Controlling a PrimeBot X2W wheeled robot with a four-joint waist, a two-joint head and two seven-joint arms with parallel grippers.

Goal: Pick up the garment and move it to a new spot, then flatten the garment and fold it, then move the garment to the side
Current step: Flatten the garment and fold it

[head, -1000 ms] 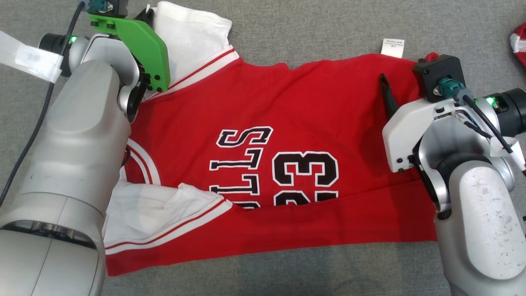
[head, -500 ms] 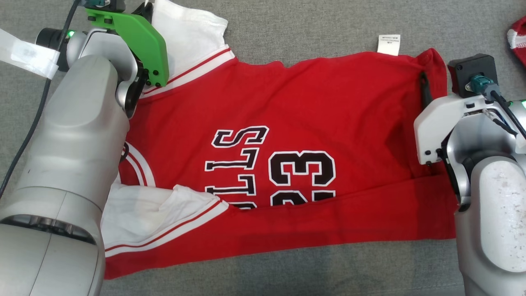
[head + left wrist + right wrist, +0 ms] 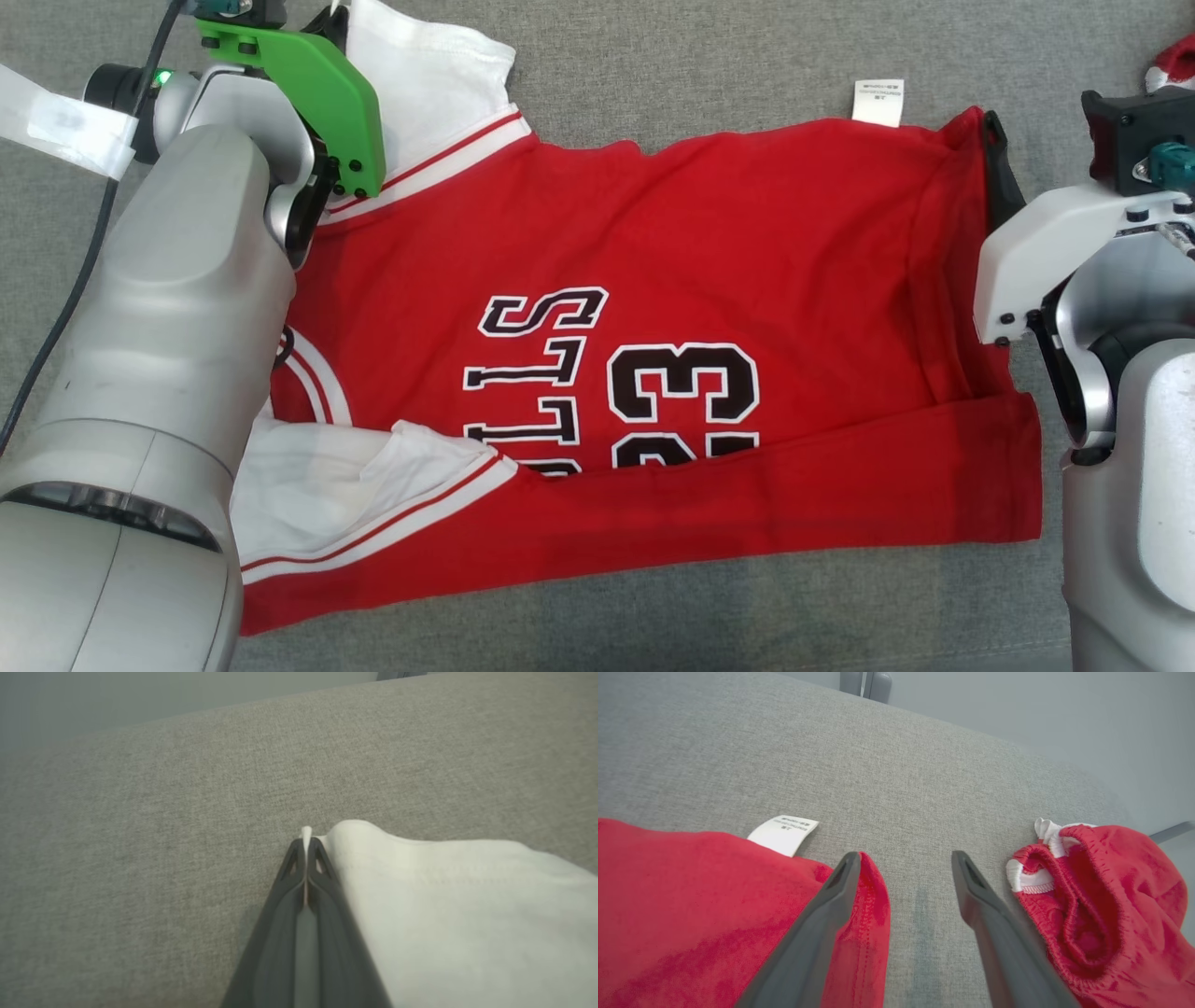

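Red jersey (image 3: 653, 233) — white sleeves (image 3: 429, 75), black white-edged lettering (image 3: 686, 392) — on grey surface (image 3: 653, 56); green wrist plate (image 3: 317, 93)

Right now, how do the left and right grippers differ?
The left gripper is shut, pinching the jersey by its white sleeve; the right gripper stands open, holding nothing. The left gripper sits at the sleeve end, the right gripper at the red hem corner. Both have dark fingers, low over the grey surface.

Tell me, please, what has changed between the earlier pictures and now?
The right gripper, open, slid across the red jersey toward the robot's right, reaching its hem; the hem spread out that way with it. Nothing was taken or let go. The left gripper stayed shut on the white sleeve.
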